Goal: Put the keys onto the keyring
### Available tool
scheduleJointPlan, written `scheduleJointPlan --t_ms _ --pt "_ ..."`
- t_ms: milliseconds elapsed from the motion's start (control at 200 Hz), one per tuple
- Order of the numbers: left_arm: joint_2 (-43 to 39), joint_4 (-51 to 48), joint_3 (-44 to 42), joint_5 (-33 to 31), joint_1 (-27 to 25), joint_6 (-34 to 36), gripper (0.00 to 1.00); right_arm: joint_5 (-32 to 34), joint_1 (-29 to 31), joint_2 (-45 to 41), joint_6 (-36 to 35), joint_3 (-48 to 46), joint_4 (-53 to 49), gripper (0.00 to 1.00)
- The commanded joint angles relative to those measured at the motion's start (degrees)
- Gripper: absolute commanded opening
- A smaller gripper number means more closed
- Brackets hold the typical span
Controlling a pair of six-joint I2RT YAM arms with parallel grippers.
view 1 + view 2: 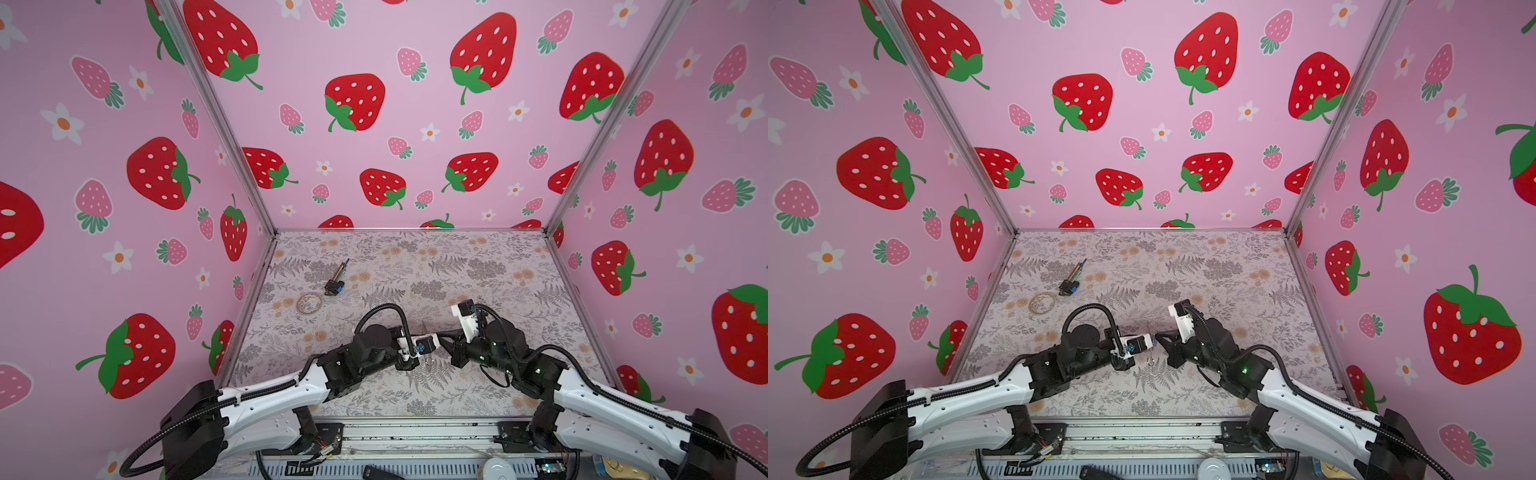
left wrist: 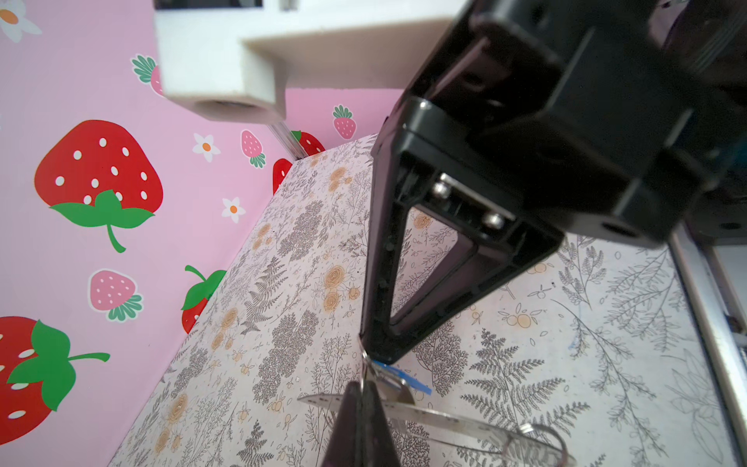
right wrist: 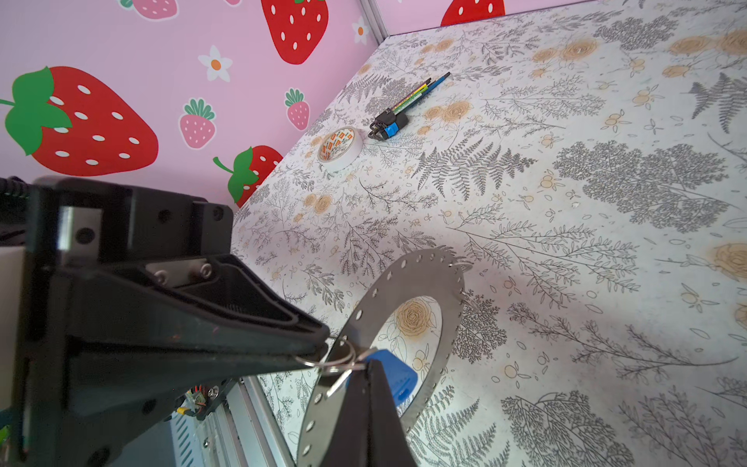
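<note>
The keyring (image 3: 404,279), a flat grey metal ring with small holes round its rim, hangs tilted above the table between both grippers; it is seen edge-on in the left wrist view (image 2: 452,422). A small wire loop (image 3: 331,356) sits at its rim. My left gripper (image 2: 361,384) is shut, pinching that loop. My right gripper (image 3: 370,364) is shut on the keys (image 3: 398,376); the bright-blue tag sticks out beside its fingers. The two tips meet at the table's middle in both top views, with the keyring (image 1: 430,362) dangling just below them.
A roll of tape (image 1: 309,302) and a black-and-blue plug with coloured wires (image 1: 334,286) lie at the table's back left. Strawberry-patterned walls close in three sides. A metal rail (image 1: 415,432) runs along the front edge.
</note>
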Motion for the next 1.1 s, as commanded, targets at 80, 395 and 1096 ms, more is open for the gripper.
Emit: scheduleJointPlan --t_ms 80,395,1096 --pt "-2.3 4.9 1.0 -0.7 -0.8 0.7 0.0 2.0 -0.7 0.7 3.7 -0.6 -3.5 0.0" --pt "-0.8 4.2 2.2 -0.1 1.2 -4.2 0.0 3.0 -0.7 -1.7 1.6 -1.0 -3.1 0.0" --pt "0.2 3.5 2.9 0.5 2.8 -5.9 0.0 2.2 -0.7 -4.6 1.6 -2.8 -1.9 0.0"
